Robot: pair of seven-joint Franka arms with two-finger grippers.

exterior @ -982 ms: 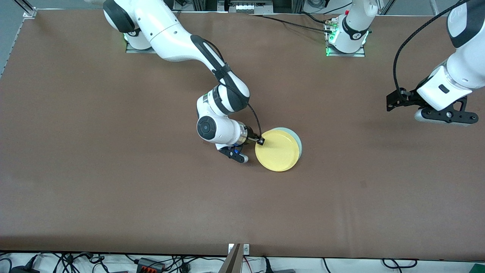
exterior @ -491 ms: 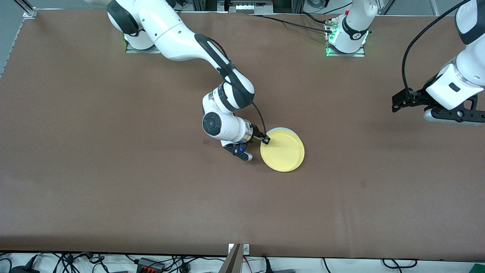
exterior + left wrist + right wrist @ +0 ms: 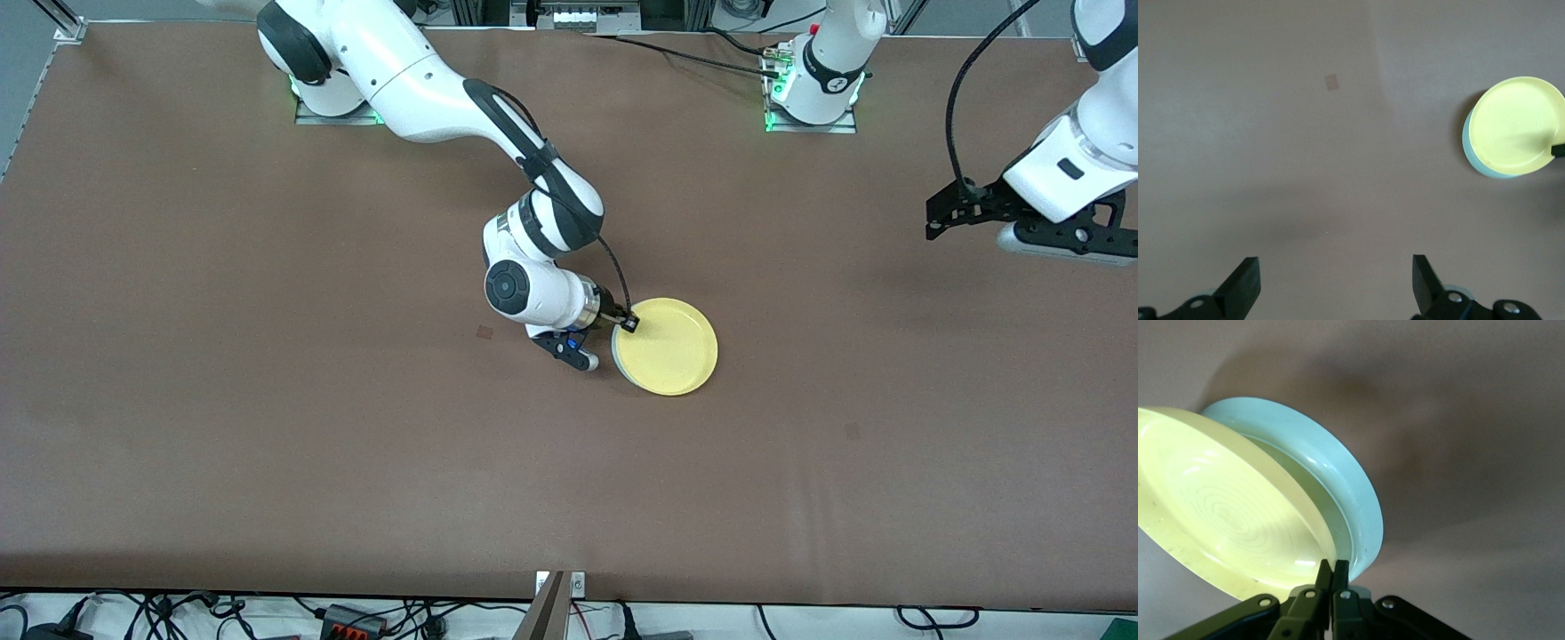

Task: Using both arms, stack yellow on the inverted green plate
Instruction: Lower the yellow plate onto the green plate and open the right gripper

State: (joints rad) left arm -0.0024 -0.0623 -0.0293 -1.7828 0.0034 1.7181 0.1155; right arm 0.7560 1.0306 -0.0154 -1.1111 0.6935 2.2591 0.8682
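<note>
Brown bench [image 3: 267, 427] | right gripper [image 3: 1331, 577] pinches round matte yellow plate [image 3: 667, 348] rim, tilted over pale mint-green plate [image 3: 1338, 487] | left gripper [image 3: 1331, 283] open, waits | risk: off-centre release slides yellow off

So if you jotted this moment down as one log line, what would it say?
right gripper: shut on yellow plate rim | yellow plate: over green plate | left gripper: open, waiting over bare table

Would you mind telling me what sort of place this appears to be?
Probably a robotics lab: two white arms bolted to a brown table, cables along its edge, and only a yellow plate atop a green plate.
</note>
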